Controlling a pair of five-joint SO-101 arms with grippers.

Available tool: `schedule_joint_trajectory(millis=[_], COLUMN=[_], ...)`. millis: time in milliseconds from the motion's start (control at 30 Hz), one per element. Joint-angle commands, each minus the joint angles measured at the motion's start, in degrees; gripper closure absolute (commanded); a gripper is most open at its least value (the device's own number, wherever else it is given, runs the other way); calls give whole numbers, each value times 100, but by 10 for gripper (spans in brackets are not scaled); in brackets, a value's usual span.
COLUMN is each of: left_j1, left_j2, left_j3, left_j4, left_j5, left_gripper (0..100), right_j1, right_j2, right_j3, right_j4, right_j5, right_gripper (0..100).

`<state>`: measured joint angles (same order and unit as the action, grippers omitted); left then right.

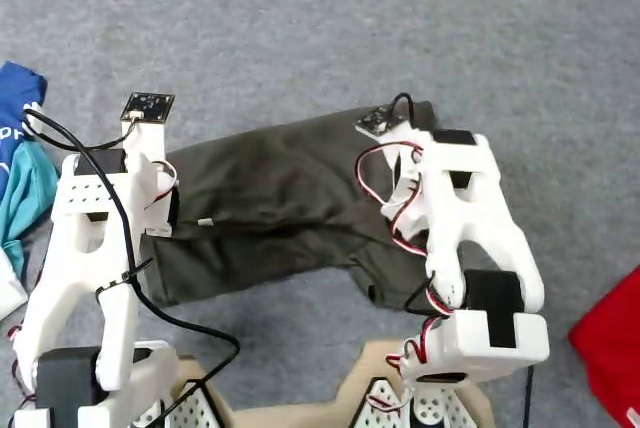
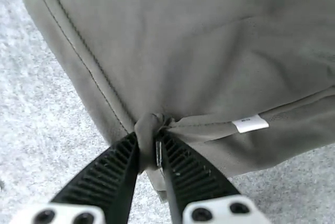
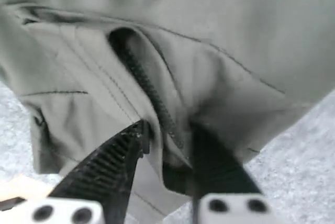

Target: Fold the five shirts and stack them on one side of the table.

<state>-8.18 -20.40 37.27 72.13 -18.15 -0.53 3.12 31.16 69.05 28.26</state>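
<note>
On the tabletop (image 1: 500, 38), centre, lies the olive shirt (image 1: 270, 198). The left tool (image 2: 149, 143) pinches its 9 o'clock hem and the right tool (image 3: 167, 140) is closing on a fold at its 3 o'clock side. A blue shirt (image 1: 20, 148) is at 9 o'clock, a red shirt (image 1: 615, 348) at 4.

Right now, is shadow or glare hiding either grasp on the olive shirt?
High view: even light, no glare, only faint shadows on the olive shirt. Left wrist view: the left gripper, shut on the hem, is evenly lit. Right wrist view: deep shadow fills the fold at the right gripper, so its hold is unclear.
</note>
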Motion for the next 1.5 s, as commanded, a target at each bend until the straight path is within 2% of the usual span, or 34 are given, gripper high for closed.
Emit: schedule_joint_trajectory(millis=[0, 367, 733, 867, 1133, 1467], left_j1=[62, 44, 53, 53, 53, 62], left_j2=[-145, -180, -189, -189, -189, -189], left_j3=[-26, -18, -62, -53, -62, -62], left_j4=[62, 62, 211, 220, 220, 290], left_j5=[0, 0, 0, 0, -9, -9], left_gripper=[981, 981, 981, 981, 981, 981], right_j1=[84, 189, 910, 1121, 1165, 1182], right_j2=[-171, -444, -462, -462, -1235, -1473], right_j3=[-242, -233, -233, -435, -400, 374], right_j4=[193, 202, 237, 651, 1081, 1029], right_j5=[53, 237, 519, 730, 1073, 1292], right_gripper=[975, 975, 980, 980, 980, 980])
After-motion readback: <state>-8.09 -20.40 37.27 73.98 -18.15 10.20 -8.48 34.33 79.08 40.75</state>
